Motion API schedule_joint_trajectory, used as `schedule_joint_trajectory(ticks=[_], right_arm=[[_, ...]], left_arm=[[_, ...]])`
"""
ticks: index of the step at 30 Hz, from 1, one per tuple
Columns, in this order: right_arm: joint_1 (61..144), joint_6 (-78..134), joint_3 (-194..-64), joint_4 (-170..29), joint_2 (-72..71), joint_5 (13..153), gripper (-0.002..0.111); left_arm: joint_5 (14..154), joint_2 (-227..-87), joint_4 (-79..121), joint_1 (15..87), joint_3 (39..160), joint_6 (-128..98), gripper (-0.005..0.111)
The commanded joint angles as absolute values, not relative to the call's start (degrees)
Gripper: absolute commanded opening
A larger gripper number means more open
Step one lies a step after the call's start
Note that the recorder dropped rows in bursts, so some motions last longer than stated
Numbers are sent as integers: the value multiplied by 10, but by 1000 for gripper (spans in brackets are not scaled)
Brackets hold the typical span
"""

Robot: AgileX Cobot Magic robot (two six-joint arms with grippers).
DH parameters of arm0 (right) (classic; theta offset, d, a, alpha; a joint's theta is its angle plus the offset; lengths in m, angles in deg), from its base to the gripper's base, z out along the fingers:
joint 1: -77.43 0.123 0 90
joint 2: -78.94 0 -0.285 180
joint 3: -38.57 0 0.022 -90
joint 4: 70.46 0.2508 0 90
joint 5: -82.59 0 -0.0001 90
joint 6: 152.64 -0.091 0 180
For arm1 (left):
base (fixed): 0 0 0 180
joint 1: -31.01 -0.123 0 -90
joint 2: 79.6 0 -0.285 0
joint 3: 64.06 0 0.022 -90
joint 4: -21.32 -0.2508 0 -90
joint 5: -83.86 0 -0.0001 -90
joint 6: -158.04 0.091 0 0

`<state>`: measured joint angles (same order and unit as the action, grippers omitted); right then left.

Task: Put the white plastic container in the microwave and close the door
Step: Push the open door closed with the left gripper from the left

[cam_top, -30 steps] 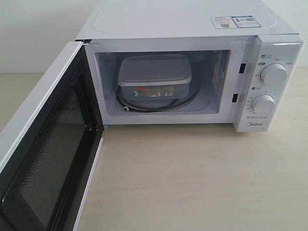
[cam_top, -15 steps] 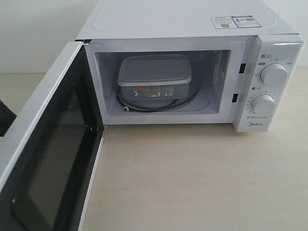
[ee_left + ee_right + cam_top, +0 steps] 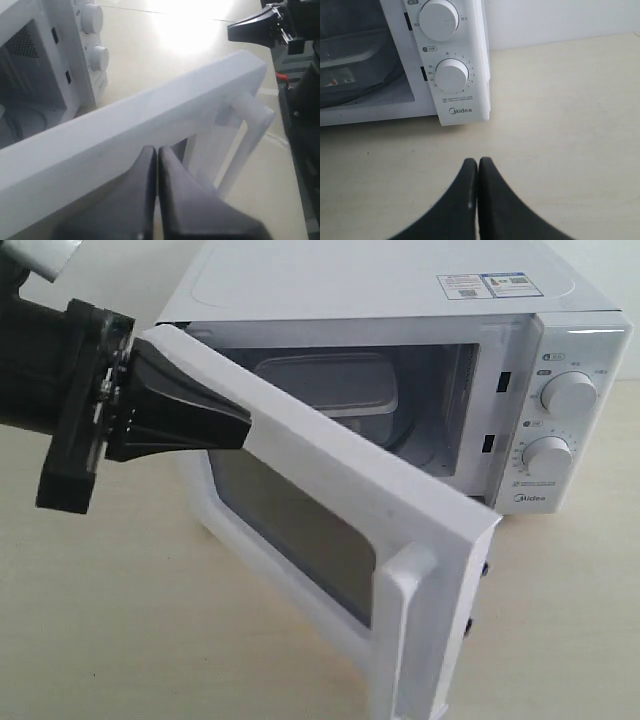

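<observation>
- White plastic container (image 3: 325,385) sits inside the microwave (image 3: 400,300); door (image 3: 330,510) half-closed.
- Left gripper (image 3: 245,430), jaws together, presses the door's outer face; next, push it to latch.
- Right gripper (image 3: 478,162), jaws together, hangs idle over the bench (image 3: 560,125).

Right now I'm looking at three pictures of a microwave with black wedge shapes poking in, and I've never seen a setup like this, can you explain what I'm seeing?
This is a robot with two arms, each ending in a black two-fingered gripper. One picture comes from a camera off the arms; the other two come from cameras on each wrist, looking along the fingers.

The microwave stands on a pale table. Inside it sits the white plastic container. The door is about half open.

The left gripper, shut and holding nothing, presses its tip against the door's outer face; its wrist camera shows the door's top edge and bar handle. The right gripper is also shut and empty, above bare table in front of the microwave's two dials.
</observation>
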<state>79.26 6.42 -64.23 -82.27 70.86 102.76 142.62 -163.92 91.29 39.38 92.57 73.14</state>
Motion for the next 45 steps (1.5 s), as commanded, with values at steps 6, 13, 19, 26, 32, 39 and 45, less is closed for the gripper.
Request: schedule_joint_trajectory(ticks=[6,13,19,26,32,39,45], right_arm=[[792,69,-642,-828,712,1025,0],[792,69,-642,-828,712,1024,0],[792,69,-642,-828,712,1024,0],[792,69,-642,-828,712,1024,0],[792,69,-642,-828,712,1024,0],[792,69,-642,-828,712,1024,0],[792,69,-642,-828,712,1024,0]], left_arm=[[1337,-1723,1079,399,925,918,4],[1311,-1792,1197,399,941,1002,4],[1319,-1797,1196,399,941,1002,4],[1296,-1797,1213,399,945,1002,4],[1276,-1795,1213,399,948,1002,4],[1270,-1734,1074,396,948,912,4],[1284,-1653,974,396,942,698,4]])
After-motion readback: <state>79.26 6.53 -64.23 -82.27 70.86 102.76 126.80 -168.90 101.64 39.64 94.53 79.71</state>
